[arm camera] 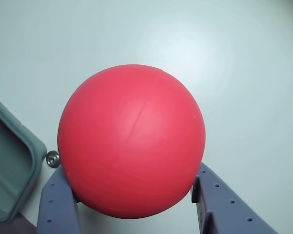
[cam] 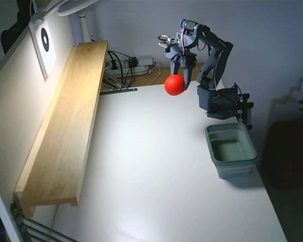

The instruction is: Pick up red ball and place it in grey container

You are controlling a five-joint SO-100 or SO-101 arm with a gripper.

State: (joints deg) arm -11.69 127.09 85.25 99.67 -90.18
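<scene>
The red ball (cam: 174, 84) hangs in my gripper (cam: 180, 76), lifted well above the white table at the back. In the wrist view the ball (arm camera: 132, 141) fills the middle, clamped between my two grey-blue fingers (arm camera: 58, 204). The grey container (cam: 231, 149) is a grey-green rectangular bin standing empty on the table near its right edge, to the right of and nearer the camera than the ball. Its corner shows at the left edge of the wrist view (arm camera: 12, 165).
A long wooden shelf (cam: 65, 121) runs along the left wall. Cables and a power strip (cam: 129, 65) lie at the back. The arm's grey base (cam: 219, 101) is clamped just behind the container. The table edge runs close to the container's right side.
</scene>
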